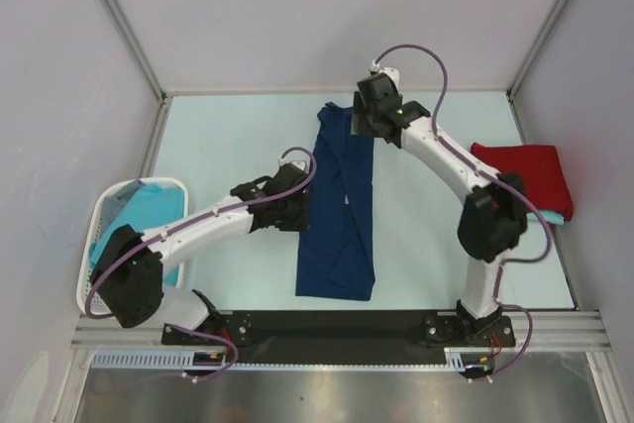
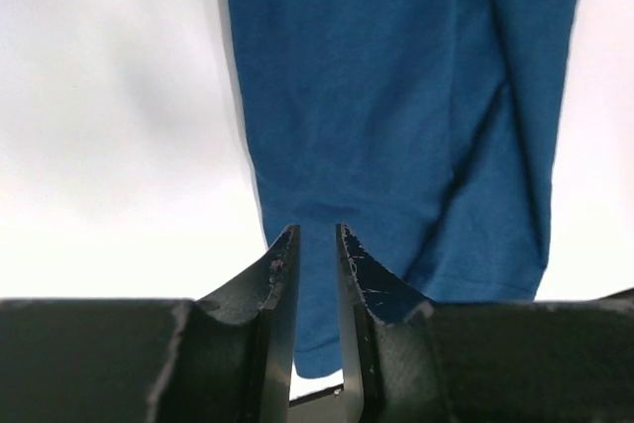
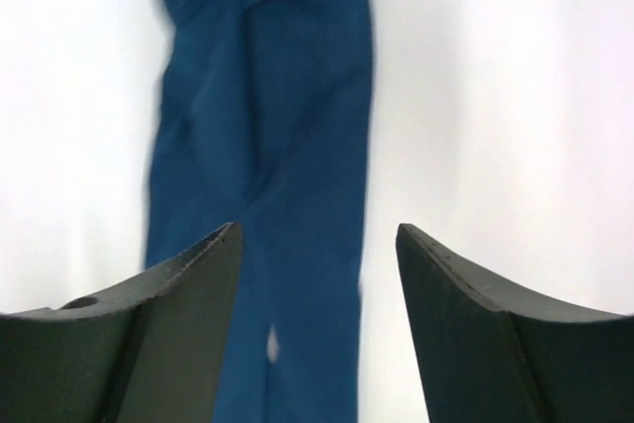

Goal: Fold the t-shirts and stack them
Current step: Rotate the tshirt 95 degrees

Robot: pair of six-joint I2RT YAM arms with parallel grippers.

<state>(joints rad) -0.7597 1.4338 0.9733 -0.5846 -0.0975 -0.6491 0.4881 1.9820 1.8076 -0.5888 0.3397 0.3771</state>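
The navy t-shirt (image 1: 342,235) lies folded into a long narrow strip down the middle of the table. My left gripper (image 1: 300,207) sits at the strip's left edge, about mid-length. In the left wrist view (image 2: 317,230) its jaws are nearly closed, and the navy cloth (image 2: 396,96) lies below them. My right gripper (image 1: 355,126) hovers over the strip's far end. It is wide open and empty in the right wrist view (image 3: 317,230), with the navy cloth (image 3: 277,126) below. A folded red t-shirt (image 1: 525,170) lies on a turquoise one (image 1: 557,215) at the right.
A white perforated basket (image 1: 99,245) stands at the near left with turquoise t-shirts (image 1: 149,210) in it. Grey walls enclose the table on the left, back and right. The arm bases sit on the black rail at the near edge.
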